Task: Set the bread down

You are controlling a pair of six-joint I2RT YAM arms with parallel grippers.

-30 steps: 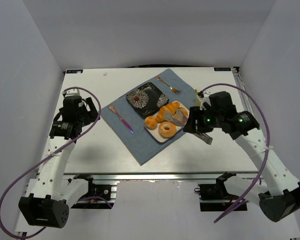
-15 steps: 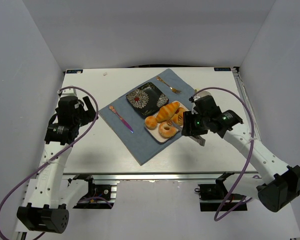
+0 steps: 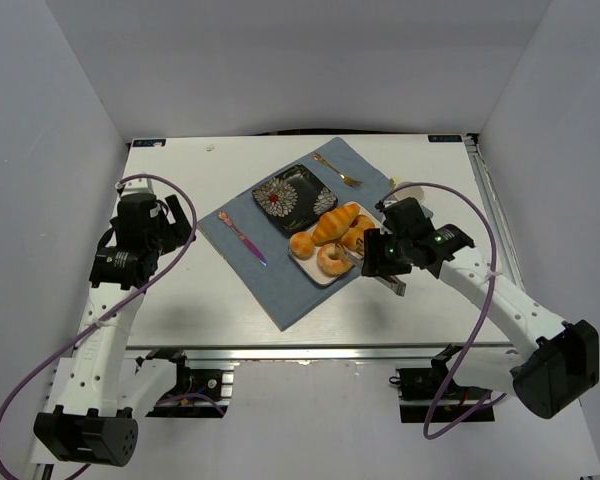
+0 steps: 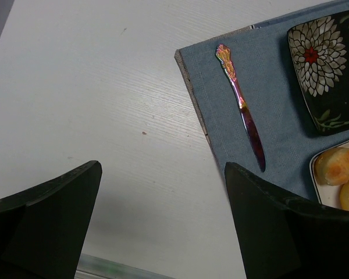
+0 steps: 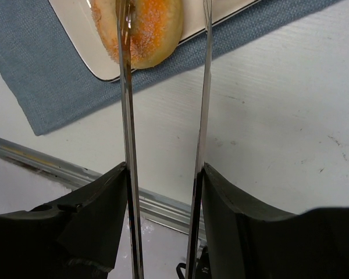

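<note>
Since the earlier frames the right arm has been lowered. In the top view the right hand [image 3: 372, 262] now sits at the right edge of the white plate [image 3: 315, 272] in mid-frame. It is just beside the bread [image 3: 332, 260], which lies at the lower end of that plate among other buns [image 3: 330, 228]. The left hand [image 3: 175, 214] has been shifted only slightly and is parked at the left of the frame, well apart. In the left wrist view the left hand is seen spread wide and empty above the worktop [image 4: 104, 87], with a knife [image 4: 244, 110] on the blue mat [image 4: 279, 99] at upper right. In the right wrist view the right hand is seen clamped on tongs [image 5: 128, 116], whose two blades run to the top of the frame and stand apart. The left blade lies across the bread and the right blade just outside it. The pick-up step is judged to be in hand. Next, the blades would need to be set astride the ring and squeezed before any lift.
</note>
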